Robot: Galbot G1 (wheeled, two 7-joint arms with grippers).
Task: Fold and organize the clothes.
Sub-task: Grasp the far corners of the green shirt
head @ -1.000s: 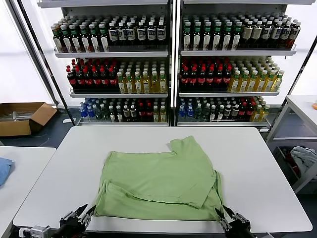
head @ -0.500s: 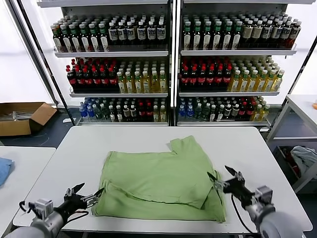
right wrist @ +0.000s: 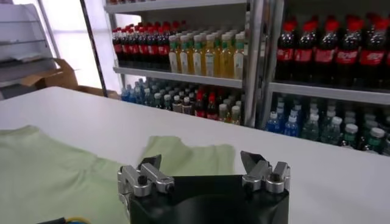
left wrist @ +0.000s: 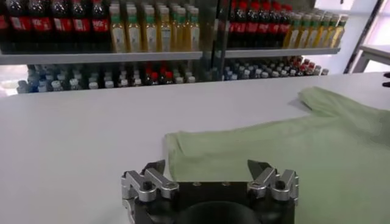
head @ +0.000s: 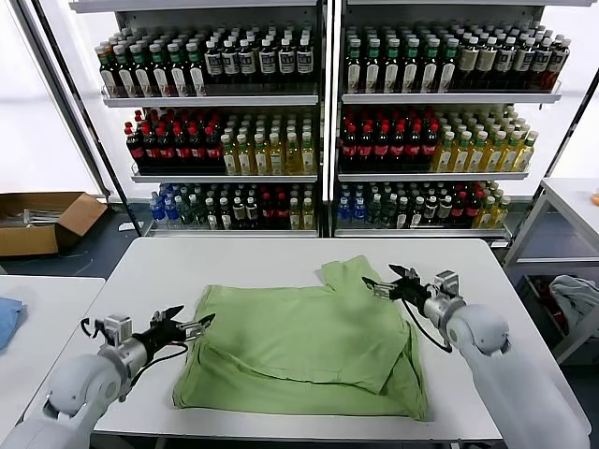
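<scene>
Both end effectors raised beside polo shirt (head: 304,341), bottle shelves (head: 328,122) behind

- This looked like a shop or mock store.
- Beyond both pincers stood shelves (head: 328,122) packed with bottles (head: 384,140).
- A white table (head: 281,262) lay beneath them.

Blue cloth (head: 7,318) (far left table) is cut off by the edge.

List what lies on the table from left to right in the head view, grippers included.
left gripper, at the shirt's left edge → light green polo shirt, partly folded on the white table → right gripper, over the shirt's far right sleeve. Both grippers are open and empty.
</scene>
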